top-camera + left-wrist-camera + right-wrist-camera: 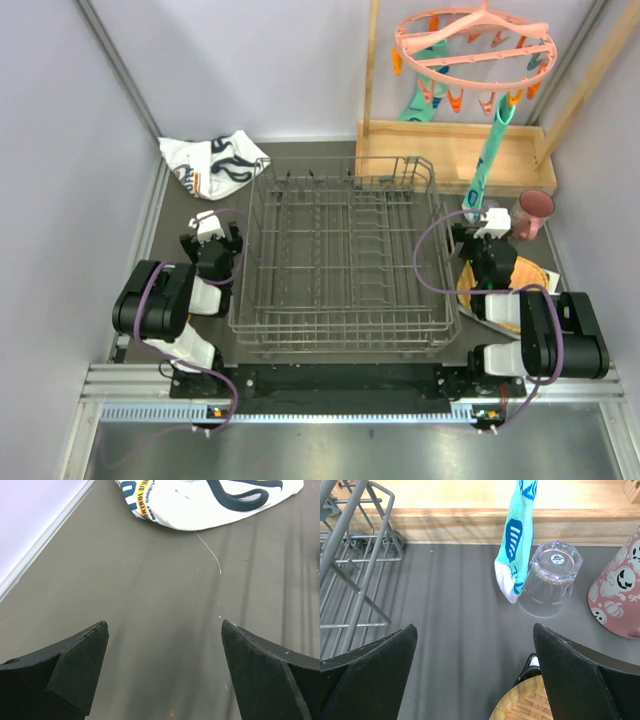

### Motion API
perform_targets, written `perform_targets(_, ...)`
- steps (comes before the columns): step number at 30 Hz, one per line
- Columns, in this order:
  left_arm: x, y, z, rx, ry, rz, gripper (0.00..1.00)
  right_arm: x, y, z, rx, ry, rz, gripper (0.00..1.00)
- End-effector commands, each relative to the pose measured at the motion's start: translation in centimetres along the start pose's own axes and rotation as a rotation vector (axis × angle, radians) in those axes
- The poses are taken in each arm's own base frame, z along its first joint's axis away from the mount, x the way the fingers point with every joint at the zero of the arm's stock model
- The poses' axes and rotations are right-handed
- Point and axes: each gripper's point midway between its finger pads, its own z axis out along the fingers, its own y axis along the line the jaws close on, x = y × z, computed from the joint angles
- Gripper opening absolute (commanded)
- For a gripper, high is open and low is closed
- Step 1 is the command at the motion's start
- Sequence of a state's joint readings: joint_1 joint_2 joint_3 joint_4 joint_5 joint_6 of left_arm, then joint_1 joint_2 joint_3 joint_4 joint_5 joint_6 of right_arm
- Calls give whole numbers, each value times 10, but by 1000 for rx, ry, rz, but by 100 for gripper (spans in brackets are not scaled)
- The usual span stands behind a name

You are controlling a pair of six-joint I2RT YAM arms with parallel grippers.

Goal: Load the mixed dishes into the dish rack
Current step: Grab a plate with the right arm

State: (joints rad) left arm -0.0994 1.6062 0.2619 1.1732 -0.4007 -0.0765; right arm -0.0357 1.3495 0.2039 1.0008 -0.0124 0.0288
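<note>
From above, we see the left gripper [211,237] and right gripper [487,232] flanking the dish rack [340,262], both spread wide and empty. At the left wrist, fingers [75,660] gape over the table [150,605], white cloth [210,500] ahead. At the right wrist, the yellow wooden plate [525,705] lies nearest, the inverted small clear glass [550,577] and pink cup [620,595] beyond.

Left hand [164,667] spread wide, nothing betw. its black fingers [75,667], hovering over bare grey tabletop [150,595]. White cloth w/ black print [210,502] lies at top of view, well apart; thin thread [210,552] trails from it.
</note>
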Motion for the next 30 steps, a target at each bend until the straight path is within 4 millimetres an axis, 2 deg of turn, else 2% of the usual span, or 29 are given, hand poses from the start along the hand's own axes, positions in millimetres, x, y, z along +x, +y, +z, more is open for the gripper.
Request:
perform_targets(1, -19, -5, 6, 14, -55, -18, 99, -17, 1, 6, 0, -48, 6, 99)
perform_targets(13, -19, -3, 5, 5, -56, -18, 99, -19, 0, 5, 2, -57, 15, 99)
perform_targets(15, -23, 4, 4, -36, -71, -45, 99, -21, -20, 5, 128, -28, 53, 99)
perform_targets(17, -24, 4, 5, -38, -75, -42, 99, -29, -32, 5, 209, 10, 88, 99)
perform_targets(19, -23, 4, 4, -37, -72, -39, 99, -43, -33, 5, 219, -6, 92, 99)
perform_targets(21, -23, 4, 4, -37, -71, -39, 99, -45, -37, 1, 243, 3, 99, 99)
perform_targets(22, -23, 4, 5, -37, -71, -39, 99, -56, -40, -1, 261, -23, 104, 99)
perform_targets(23, -23, 4, 5, -37, -71, -39, 99, -56, -41, -2, 270, -14, 105, 99)
perform_targets(25, -23, 4, 4, -32, -75, -34, 99, -72, -45, -1, 296, -33, 113, 99)
perform_targets(26, -25, 2, 3, -22, -81, -34, 99, -74, -45, -3, 298, -20, 111, 99)
perform_targets(27, -24, 2, 0, -13, -82, -32, 99, -87, -45, -1, 297, -35, 113, 99)
perform_targets(28, -28, 2, -2, -9, -100, -39, 99, -92, -45, -1, 303, -36, 133, 99)
perform_targets(29, -29, 2, -4, -3, -111, -42, 99, -95, -47, -2, 319, -31, 156, 99)
perform_targets(30, -27, 3, -8, 0, -114, -43, 99, -83, -48, -4, 342, 43, 171, 99)
